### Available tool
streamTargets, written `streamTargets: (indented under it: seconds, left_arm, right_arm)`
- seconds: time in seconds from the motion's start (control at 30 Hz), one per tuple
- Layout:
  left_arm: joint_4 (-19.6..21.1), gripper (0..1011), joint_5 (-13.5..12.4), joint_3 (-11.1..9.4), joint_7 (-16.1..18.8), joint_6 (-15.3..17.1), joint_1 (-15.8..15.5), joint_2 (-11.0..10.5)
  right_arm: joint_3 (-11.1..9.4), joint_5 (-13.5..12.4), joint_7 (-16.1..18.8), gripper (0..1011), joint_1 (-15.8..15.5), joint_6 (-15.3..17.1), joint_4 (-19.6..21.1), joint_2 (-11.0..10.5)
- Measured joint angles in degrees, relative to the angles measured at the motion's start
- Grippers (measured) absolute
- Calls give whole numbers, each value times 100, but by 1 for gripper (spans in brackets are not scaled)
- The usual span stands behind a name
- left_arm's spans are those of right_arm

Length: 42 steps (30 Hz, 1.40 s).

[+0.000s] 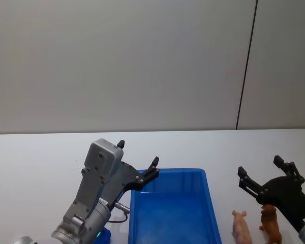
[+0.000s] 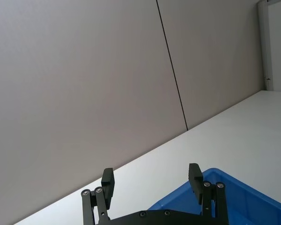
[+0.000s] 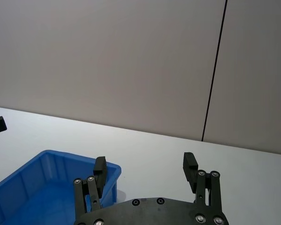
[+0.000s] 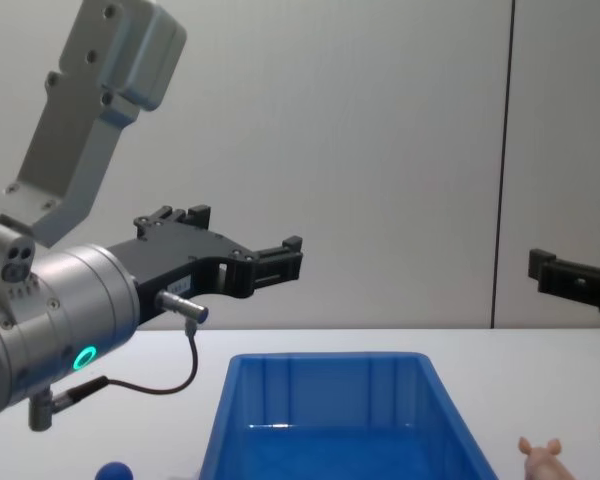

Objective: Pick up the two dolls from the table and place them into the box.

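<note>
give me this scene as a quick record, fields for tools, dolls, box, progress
left tool: open, raised by the far left corner of the box
right tool: open, raised right of the box, above the pig and brown doll
pig: on the table, just right of the box
brown doll: on the table, right of the pig
box: blue, no doll in the part seen
ball: blue, on the table left of the box
progress: neither doll picked up yet

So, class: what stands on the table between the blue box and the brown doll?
The pink pig doll stands there, apart from the box and close beside the brown doll, as the head view shows.
</note>
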<state>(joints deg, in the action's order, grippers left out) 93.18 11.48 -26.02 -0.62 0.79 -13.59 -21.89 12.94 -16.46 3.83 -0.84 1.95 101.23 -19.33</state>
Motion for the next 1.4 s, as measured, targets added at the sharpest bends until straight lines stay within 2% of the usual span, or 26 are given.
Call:
streamTargets:
  seconds: [1.4]
  left_arm:
    - [0, 1001, 0, 0, 0, 0, 0, 0]
  right_arm:
    - [0, 0, 0, 1001, 0, 0, 0, 0]
